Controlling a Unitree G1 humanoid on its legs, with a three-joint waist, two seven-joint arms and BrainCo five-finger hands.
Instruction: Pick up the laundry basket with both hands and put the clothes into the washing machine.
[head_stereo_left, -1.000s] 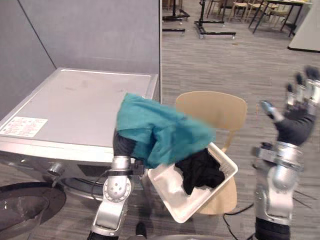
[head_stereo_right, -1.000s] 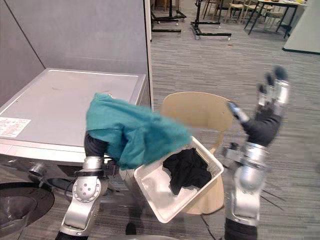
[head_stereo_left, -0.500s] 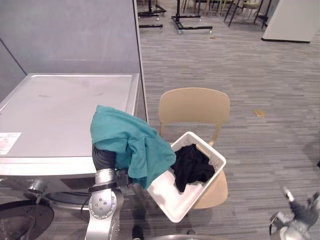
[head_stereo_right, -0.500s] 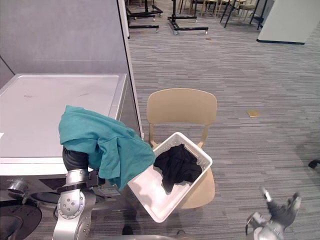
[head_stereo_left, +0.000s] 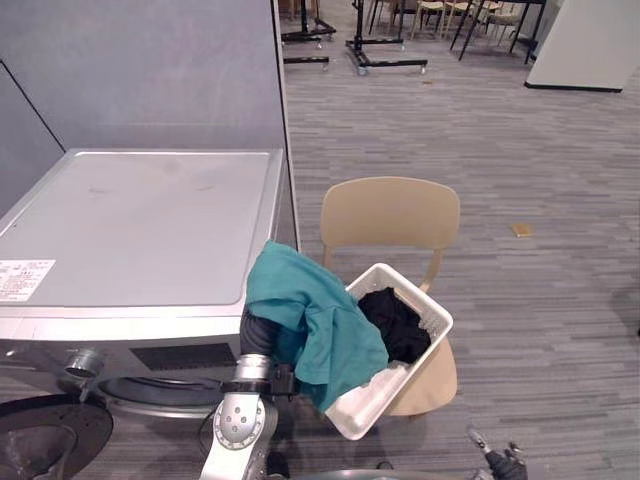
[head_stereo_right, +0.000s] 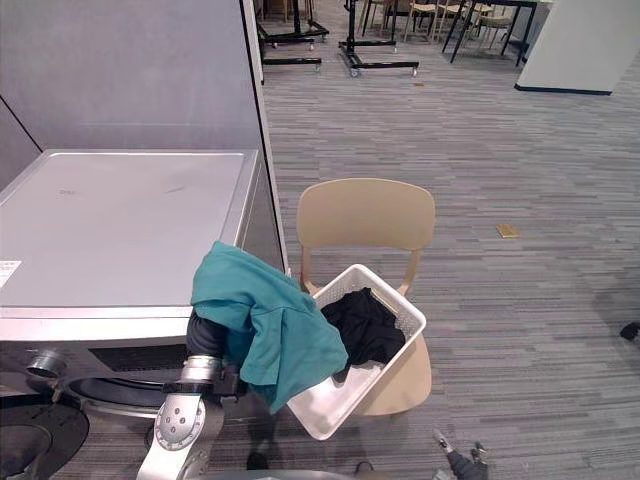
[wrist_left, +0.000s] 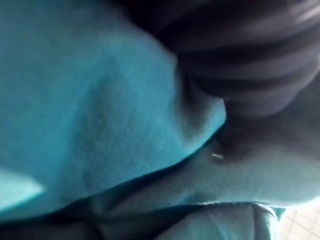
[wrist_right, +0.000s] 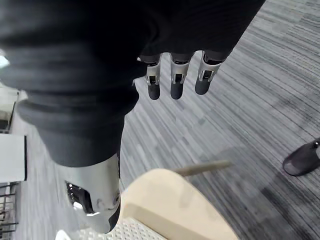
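The left robot hand (head_stereo_left: 260, 336), low in the frame's middle, is buried under a teal cloth (head_stereo_left: 320, 320); I cannot tell whether its fingers grip it. The right robot hand (wrist_right: 172, 85), at the bottom right edge, has its fingers straight and holds nothing. The cloth droops over the left rim of the white basket (head_stereo_left: 362, 408), tilted on a chair (head_stereo_left: 390, 210) at centre right, a black garment (head_stereo_left: 395, 322) inside. The washer (head_stereo_left: 140, 220) stands at left. The cloth is light and limp, likely to slide: bunch it firmly. The basket looks stiff and light; take opposite rims.
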